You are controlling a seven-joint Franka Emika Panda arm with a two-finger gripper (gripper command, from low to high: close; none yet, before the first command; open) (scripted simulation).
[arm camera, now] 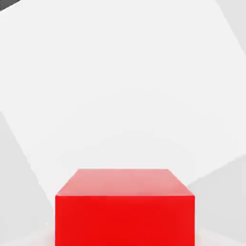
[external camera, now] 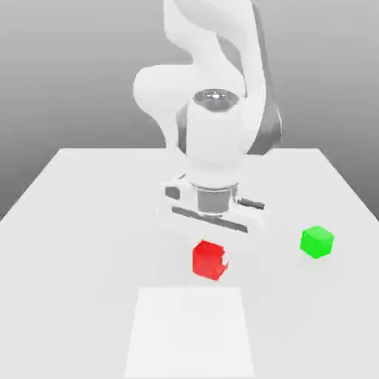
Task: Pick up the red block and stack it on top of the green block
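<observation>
Grey shading, darker toward the horizon, hangs behind a broad pale table (external camera: 89, 244), whose far edge runs straight across behind the arm (external camera: 215, 133). From where I'm standing, the white arm reaches down over the middle, and its gripper (external camera: 210, 259) is closed on the red cube (external camera: 209, 260), with a bit of one pale finger (external camera: 226, 257) showing against the cube's side. I can't tell whether the cube touches the table or sits just above it.

Off toward the exterior view's right, well apart from the red one, the green cube (external camera: 317, 242) rests on the table with nothing on top of it. A lighter, flat patch (external camera: 189, 333) lies nearer the camera than both cubes. Seen from the hand, the red cube is right up close, its front face bright and its top a paler red.
</observation>
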